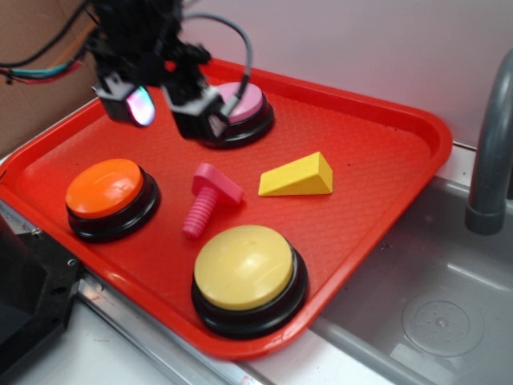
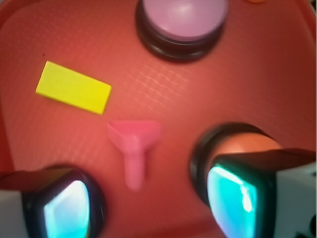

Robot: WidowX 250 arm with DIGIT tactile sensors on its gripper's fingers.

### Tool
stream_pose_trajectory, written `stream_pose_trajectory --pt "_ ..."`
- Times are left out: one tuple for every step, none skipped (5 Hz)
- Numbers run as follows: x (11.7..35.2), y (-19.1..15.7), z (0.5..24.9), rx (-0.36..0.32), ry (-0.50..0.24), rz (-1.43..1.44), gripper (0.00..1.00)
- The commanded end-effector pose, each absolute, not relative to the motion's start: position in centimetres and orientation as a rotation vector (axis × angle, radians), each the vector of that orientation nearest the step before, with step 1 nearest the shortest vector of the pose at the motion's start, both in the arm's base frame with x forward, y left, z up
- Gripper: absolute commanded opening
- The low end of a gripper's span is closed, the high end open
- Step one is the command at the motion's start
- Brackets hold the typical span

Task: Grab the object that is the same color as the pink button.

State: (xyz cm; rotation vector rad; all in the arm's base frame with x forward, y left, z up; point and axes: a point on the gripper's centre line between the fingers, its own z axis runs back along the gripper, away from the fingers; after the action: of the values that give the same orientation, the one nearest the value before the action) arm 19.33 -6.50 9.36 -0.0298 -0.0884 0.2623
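**Open gripper hangs over the tray, pink bolt lying free below**

A big red tray (image 1: 385, 160) fills the scene, set beside a grey sink (image 1: 433, 305) on the right. Three round buttons sit on it: a yellow button (image 1: 244, 269) at the near edge, an orange button (image 1: 106, 191) on the left, and the pink button (image 1: 244, 108) at the far side. The gripper (image 1: 172, 108) hovers above the tray's far left, just in front of the pink button, fingers (image 1: 132, 103) spread wide and holding nothing. A yellow wedge (image 1: 298, 177) lies right of centre. And there's the pink bolt (image 1: 206, 197), lying on its side mid-tray between the orange button and the wedge, head towards the far side. In the wrist view the bolt (image 2: 133, 148) shows between the two fingertips, below them and untouched.
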Motion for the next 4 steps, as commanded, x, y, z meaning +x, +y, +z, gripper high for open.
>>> stream_pose_trajectory --pt "21.0 -7.8 6.2 -0.028 -0.109 0.304 1.00" --pt "20.9 -7.6 4.5 0.002 -0.074 0.334 1.00" --pt "21.1 -7.5 3.1 0.014 -0.046 0.345 1.00" --pt "21.1 -7.5 2.7 0.022 -0.048 0.343 1.00"
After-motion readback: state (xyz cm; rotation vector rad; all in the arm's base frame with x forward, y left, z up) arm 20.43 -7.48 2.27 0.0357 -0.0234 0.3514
